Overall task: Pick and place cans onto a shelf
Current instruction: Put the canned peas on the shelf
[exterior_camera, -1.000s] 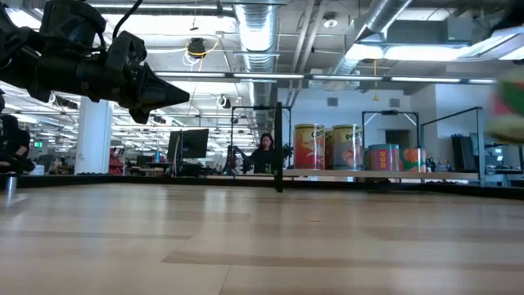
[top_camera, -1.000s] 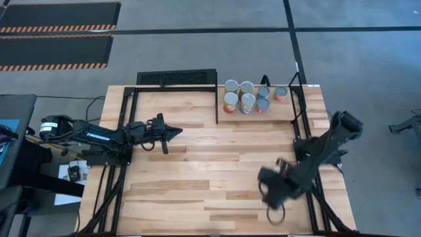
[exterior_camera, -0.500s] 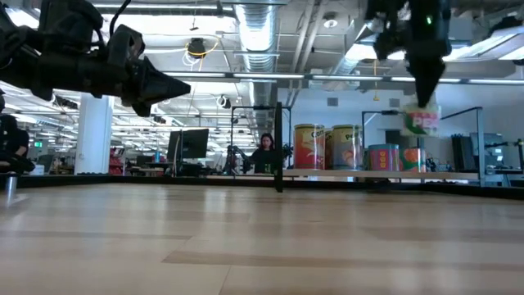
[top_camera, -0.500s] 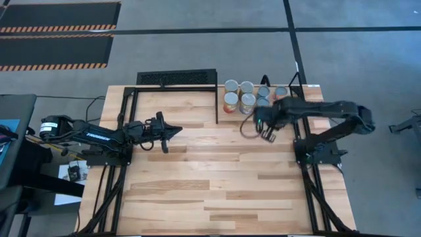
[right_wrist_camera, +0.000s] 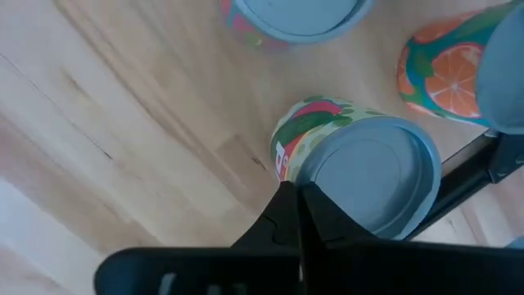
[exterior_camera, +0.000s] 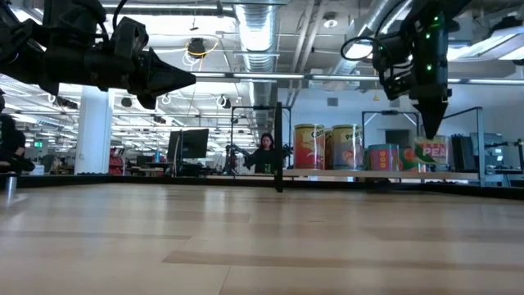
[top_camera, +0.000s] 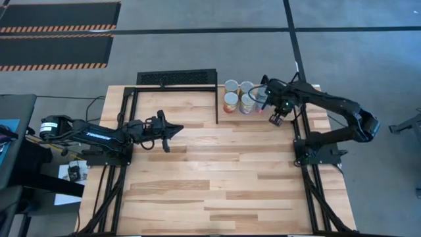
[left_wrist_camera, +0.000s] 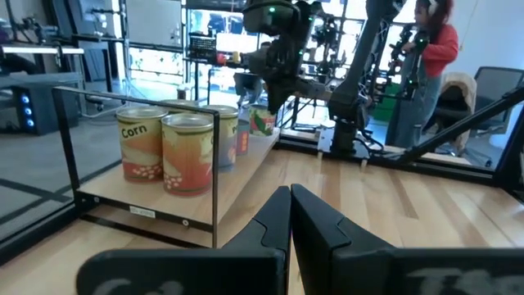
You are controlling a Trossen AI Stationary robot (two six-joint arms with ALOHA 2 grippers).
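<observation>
The right claw (top_camera: 275, 119) hangs over the front edge of the shelf (top_camera: 289, 113) at the far right of the bench (top_camera: 217, 171), fingers pressed together and pointing down. It holds nothing. Right below its tips, in the right wrist view, stands a can (right_wrist_camera: 360, 168) with a green and red label and a grey lid, upright on the shelf board; the fingertips (right_wrist_camera: 288, 205) sit against the near rim of that lid, though I cannot tell if they actually touch it. From table level the same can (exterior_camera: 431, 155) shows just under the claw's point (exterior_camera: 431, 131), resting on the shelf.

Beyond the claw, deeper on the shelf, stand the other cans (top_camera: 240, 97) in a tight cluster, all upright. Two more show in the right wrist view: one with an orange-slice label (right_wrist_camera: 446, 70) just beside the green one, and another grey-lidded one (right_wrist_camera: 291, 20) a little farther off. From the left wrist view the tall yellow "Corn" can (left_wrist_camera: 142, 144) and its neighbour (left_wrist_camera: 187, 153) stand nearest the shelf's black frame post (left_wrist_camera: 215, 176).

The left claw (top_camera: 176, 131) waits well away over the left half of the bench, shut tight, pointing toward the shelf and carrying nothing.
</observation>
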